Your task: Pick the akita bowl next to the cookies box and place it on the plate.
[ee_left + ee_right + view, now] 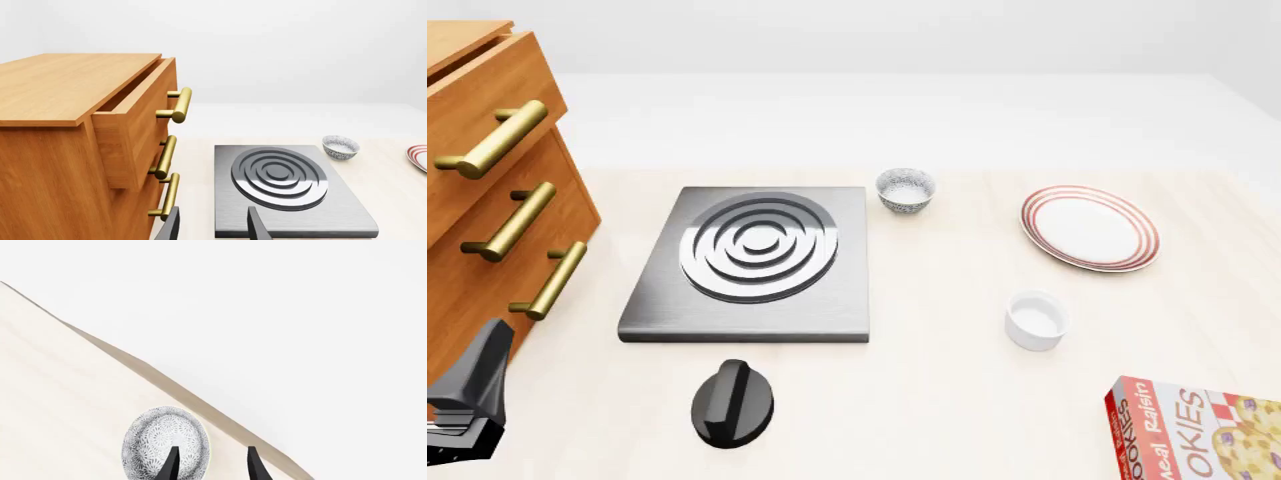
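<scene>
**Right gripper spread at the speckled bowl**

The right gripper (212, 465) is hanging with its fingers spread and empty. One finger is overlapping the small grey-black speckled akita bowl (157, 440), which is sitting near the pale table's (53, 390) edge. The left gripper (213, 227) is gaping too, holding nothing. Farther off, the red cardboard cookies box (1194, 430) and the red-ringed round white plate (1090, 228) are lying well apart.

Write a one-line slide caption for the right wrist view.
Right gripper, fingers apart, hangs at a speckled akita bowl near the pale table's edge.
</scene>
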Motion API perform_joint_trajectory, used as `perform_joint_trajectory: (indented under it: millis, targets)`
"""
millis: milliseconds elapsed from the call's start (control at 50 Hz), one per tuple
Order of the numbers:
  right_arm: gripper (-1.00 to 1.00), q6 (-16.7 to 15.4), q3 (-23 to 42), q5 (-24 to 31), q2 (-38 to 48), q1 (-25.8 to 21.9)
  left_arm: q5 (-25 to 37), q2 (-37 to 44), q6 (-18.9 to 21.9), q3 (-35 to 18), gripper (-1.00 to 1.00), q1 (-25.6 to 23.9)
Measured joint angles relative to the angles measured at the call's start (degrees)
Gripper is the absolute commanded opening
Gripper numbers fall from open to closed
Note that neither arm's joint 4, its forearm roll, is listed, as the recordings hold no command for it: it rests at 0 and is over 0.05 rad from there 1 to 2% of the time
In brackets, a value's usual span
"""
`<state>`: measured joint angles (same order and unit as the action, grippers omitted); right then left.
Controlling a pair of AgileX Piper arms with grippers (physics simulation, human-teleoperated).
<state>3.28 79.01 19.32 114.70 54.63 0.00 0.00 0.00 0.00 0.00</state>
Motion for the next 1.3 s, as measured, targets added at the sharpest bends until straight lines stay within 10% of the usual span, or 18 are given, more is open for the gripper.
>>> perform_joint_trajectory:
  millis: [1040, 1060, 1300]
  targets:
    - [1.00, -1.57, -0.02, -3.14, 7.67, -1.50, 0.00, 0.00, 0.00, 0.00, 1.00, 0.00]
    - [-1.00, -1.57, -0.03, -3.17, 7.73, -1.53, 0.00, 0.00, 0.00, 0.00, 1.00, 0.00]
    - [-1.00, -1.70, 0.23, -3.32, 6.49, -2.19, 0.00, 0.00, 0.00, 0.00, 1.00, 0.00]
